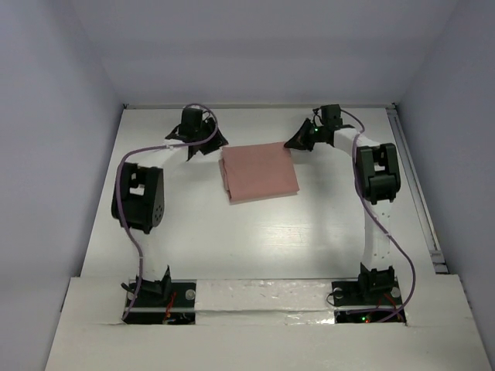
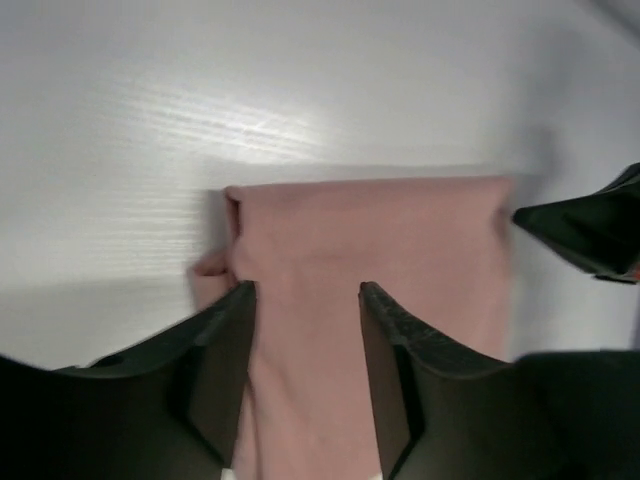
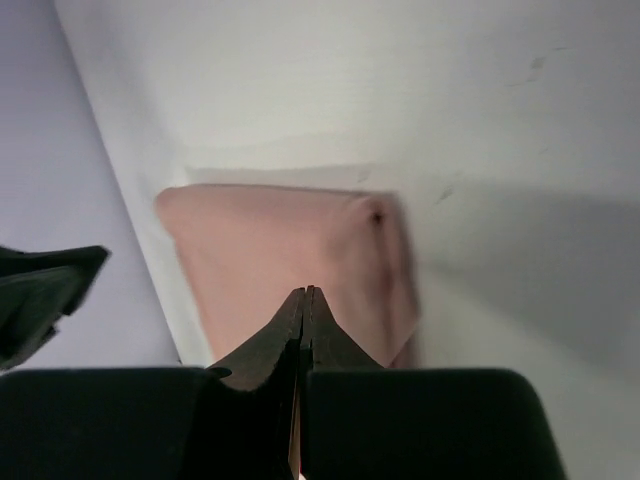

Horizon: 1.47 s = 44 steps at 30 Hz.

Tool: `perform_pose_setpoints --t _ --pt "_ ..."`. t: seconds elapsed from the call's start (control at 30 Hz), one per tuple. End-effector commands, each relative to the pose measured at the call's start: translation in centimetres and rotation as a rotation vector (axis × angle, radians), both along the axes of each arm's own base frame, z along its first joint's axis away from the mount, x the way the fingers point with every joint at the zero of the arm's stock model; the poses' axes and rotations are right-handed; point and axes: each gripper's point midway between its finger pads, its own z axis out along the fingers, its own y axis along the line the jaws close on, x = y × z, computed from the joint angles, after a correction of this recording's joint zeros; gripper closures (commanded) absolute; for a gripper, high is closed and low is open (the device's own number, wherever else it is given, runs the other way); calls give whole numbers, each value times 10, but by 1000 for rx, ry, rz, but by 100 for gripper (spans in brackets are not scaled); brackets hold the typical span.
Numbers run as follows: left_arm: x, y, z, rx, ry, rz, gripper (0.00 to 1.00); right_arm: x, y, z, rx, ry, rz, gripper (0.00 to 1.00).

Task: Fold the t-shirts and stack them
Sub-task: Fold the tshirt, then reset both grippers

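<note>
One folded salmon-pink t-shirt [image 1: 259, 171] lies flat as a rectangle on the white table [image 1: 255, 247], towards the far side. My left gripper [image 1: 210, 144] hovers at the shirt's far left corner. In the left wrist view its jaws [image 2: 307, 290] stand apart over the cloth [image 2: 370, 240] and pinch nothing. My right gripper [image 1: 295, 141] is at the shirt's far right corner. In the right wrist view its fingertips [image 3: 305, 292] are pressed together above the shirt [image 3: 290, 240], with no cloth between them. No print shows on the shirt.
A metal rail [image 1: 416, 185] runs along the table's right edge. Pale walls close in the table at the back and both sides. Both arm bases [image 1: 155, 297] [image 1: 371, 290] sit at the near edge, with purple cables looping along the arms.
</note>
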Motion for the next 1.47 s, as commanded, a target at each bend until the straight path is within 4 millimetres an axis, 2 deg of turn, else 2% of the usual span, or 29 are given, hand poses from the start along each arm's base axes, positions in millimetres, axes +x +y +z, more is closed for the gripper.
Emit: perform_pose_setpoints --t 0.0,0.03,0.07,0.13,0.17,0.2,0.23,0.27,0.3,0.33,0.37,0.4,0.43,0.47,0.5,0.53,0.57,0.6,0.63,0.67,0.77,0.9,1.43 --pt "8 16 146 -9 -298 63 57 14 -7 133 23 -266 -4 100" --pt "6 19 162 -9 -325 72 55 8 -9 140 7 -277 -4 98" --pt "-4 23 183 -9 -358 81 52 0 -12 169 1 -332 -13 96" --pt "-16 26 202 -16 -390 82 51 -15 -15 190 -8 -385 -10 92" --pt "-30 28 229 -36 -444 81 51 -29 -19 182 -25 -361 -18 91" --pt "-50 27 254 -62 -496 67 50 -53 -23 198 -35 -400 -18 88" --pt "-52 23 249 -63 -483 60 50 -62 -24 228 -32 -475 -16 86" --pt "-74 23 282 -87 -557 57 48 -79 -29 217 -53 -455 -28 84" --pt "-85 28 291 -90 -583 69 46 -93 -33 227 -67 -489 -31 84" --pt "-98 28 305 -101 -620 67 43 -121 -39 268 -70 -591 -48 81" --pt "-123 37 335 -119 -699 85 28 -134 -47 277 -100 -622 -87 79" --pt "-135 39 345 -128 -727 86 11 -149 -54 273 -123 -621 -109 75" --pt "-146 44 348 -137 -738 105 1 -164 -61 280 -141 -634 -140 71" --pt "-170 53 369 -160 -799 120 1 -189 -73 310 -155 -718 -209 48" --pt "-179 61 368 -156 -795 148 1 -200 -80 306 -168 -717 -245 29" --pt "-187 66 367 -157 -797 164 1 -212 -87 308 -179 -708 -286 0" --pt "-207 72 375 -167 -823 172 1 -230 -102 324 -201 -759 -366 0" --pt "-214 77 375 -166 -826 189 1 -239 -109 326 -215 -766 -401 0" --pt "-221 80 376 -165 -826 192 1 -247 -116 320 -242 -745 -429 0" --pt "-229 89 374 -149 -817 227 1 -258 -132 326 -275 -766 -512 0" --pt "-239 96 370 -109 -809 229 1 -268 -146 312 -325 -746 -567 0" --pt "-238 92 364 -84 -801 200 1 -272 -141 311 -303 -757 -542 0" --pt "-229 89 352 -27 -791 163 1 -262 -136 319 -288 -740 -523 0"
